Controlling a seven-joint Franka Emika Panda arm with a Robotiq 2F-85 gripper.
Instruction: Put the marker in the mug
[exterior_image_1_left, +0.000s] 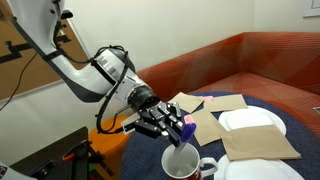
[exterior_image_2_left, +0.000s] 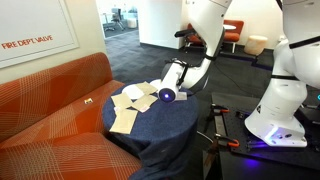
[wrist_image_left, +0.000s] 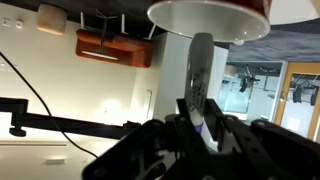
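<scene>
The white mug (exterior_image_1_left: 181, 160) stands upright on the round dark-blue table (exterior_image_2_left: 150, 128), near its edge. It also shows in an exterior view (exterior_image_2_left: 167, 96) and at the top of the wrist view (wrist_image_left: 210, 15). My gripper (exterior_image_1_left: 176, 126) hangs just above the mug's rim, tilted down toward it. It is shut on the marker (exterior_image_1_left: 187, 124). In the wrist view the marker (wrist_image_left: 200, 75) is pinched between the jaws (wrist_image_left: 203, 112), its pale end pointing at the mug and a blue part at the grip.
Two white plates (exterior_image_1_left: 250, 120) (exterior_image_1_left: 256, 170) and brown paper sheets (exterior_image_1_left: 258, 144) lie on the table beside the mug. An orange sofa (exterior_image_2_left: 50, 110) wraps round the table. My own white robot base (exterior_image_2_left: 278, 105) stands on a black platform nearby.
</scene>
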